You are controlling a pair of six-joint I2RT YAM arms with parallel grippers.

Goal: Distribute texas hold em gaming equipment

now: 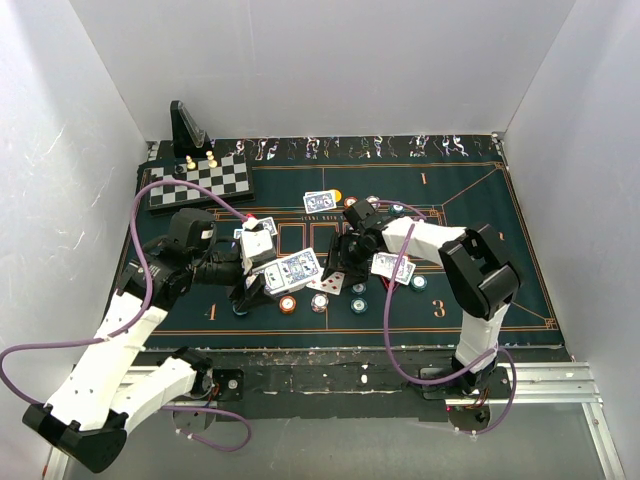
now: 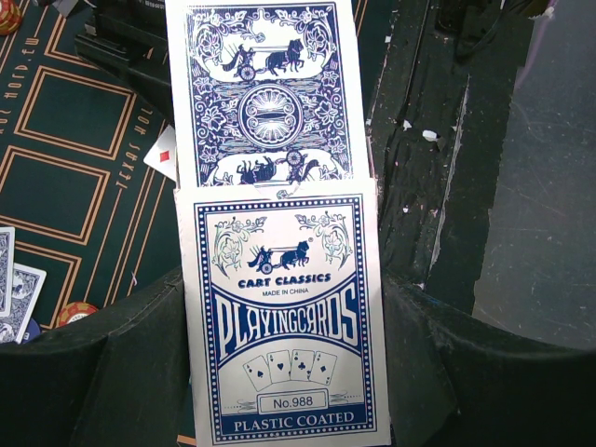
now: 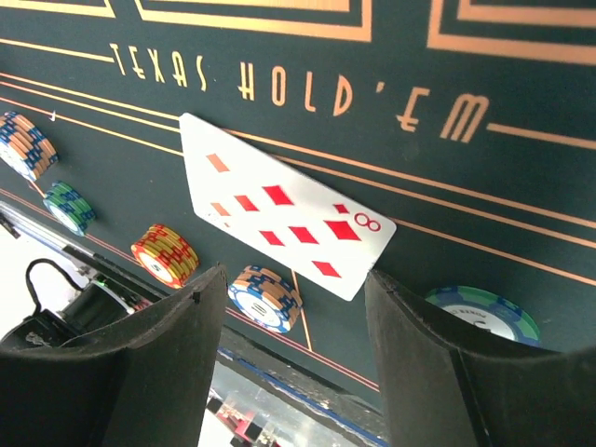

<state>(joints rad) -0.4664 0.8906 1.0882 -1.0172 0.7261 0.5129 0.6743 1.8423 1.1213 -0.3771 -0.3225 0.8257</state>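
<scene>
While left fingers [image 2: 112, 372] clamp one deck box [image 2: 289, 326], right fingers [image 3: 140, 372] gape over one card [image 3: 279, 214].

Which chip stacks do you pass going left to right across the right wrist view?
Orange-blue stack → green-blue stack → red-yellow stack → orange-white-blue stack → green chip, partly hidden.

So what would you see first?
The left gripper shut on a blue-and-white playing card box, a blue-backed card poking out its top. Then the eight of diamonds face up on the green Texas Hold'em mat, right by the open right gripper.
</scene>
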